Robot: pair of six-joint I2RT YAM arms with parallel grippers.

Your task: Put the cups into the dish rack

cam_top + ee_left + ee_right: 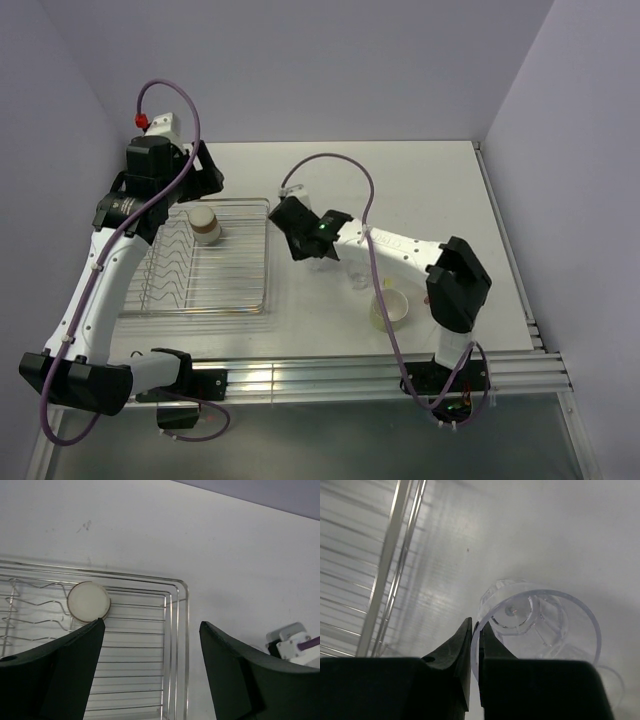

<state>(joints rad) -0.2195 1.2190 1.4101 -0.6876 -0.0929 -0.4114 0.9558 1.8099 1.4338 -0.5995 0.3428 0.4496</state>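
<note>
The silver wire dish rack point(245, 300) lies on the left of the table. A brown-and-cream cup point(205, 226) stands upside down in its far part, its cream base point(89, 602) showing in the left wrist view. My left gripper point(204, 186) hovers above that far end, open with nothing between its fingers point(150, 630). My right gripper point(303, 250) is just right of the rack, shut on the rim of a clear glass tumbler point(540, 617), with one finger inside the rim and one outside point(476, 629). A pale yellow-green mug point(392, 308) sits near the right arm.
The rack's right edge point(395, 555) runs close to the left of the held tumbler. Another clear rim point(612, 680) shows just beyond that tumbler. A further clear cup point(358, 277) stands under the right forearm. A purple cable point(355, 175) loops above the right arm.
</note>
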